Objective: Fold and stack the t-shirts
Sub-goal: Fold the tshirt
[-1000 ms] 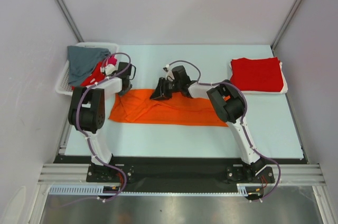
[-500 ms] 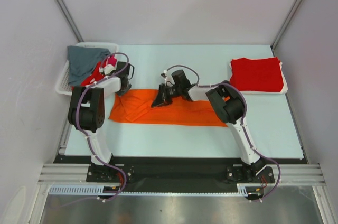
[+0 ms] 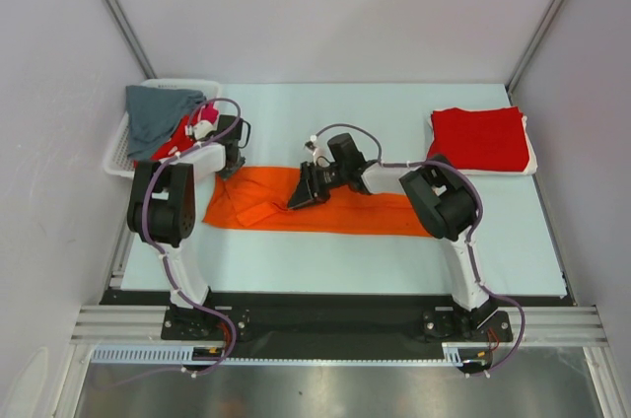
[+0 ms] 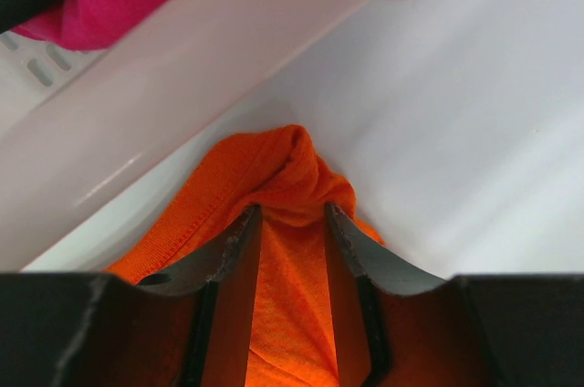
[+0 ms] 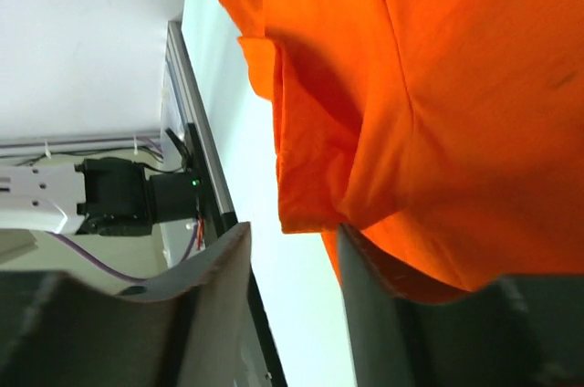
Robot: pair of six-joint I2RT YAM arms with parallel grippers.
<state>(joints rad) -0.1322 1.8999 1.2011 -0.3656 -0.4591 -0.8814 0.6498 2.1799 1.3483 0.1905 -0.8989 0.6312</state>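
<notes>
A bright orange t-shirt lies as a long flat strip across the middle of the table. My left gripper is at its far left corner beside the basket. It is part open around a peak of orange cloth, which fills the gap between the fingers. My right gripper is over the middle of the strip, open. In the right wrist view bare table shows between its jaws, and the orange cloth drapes against one finger. A folded red t-shirt lies at the back right.
A white mesh basket at the back left holds grey, red and pink shirts. Its wall is close to my left fingers. White cloth edge shows under the red shirt. The table's near rail shows.
My right gripper has moved toward the near edge over the orange shirt, and the bunched cloth there now lies flatter. The left arm has not moved.
</notes>
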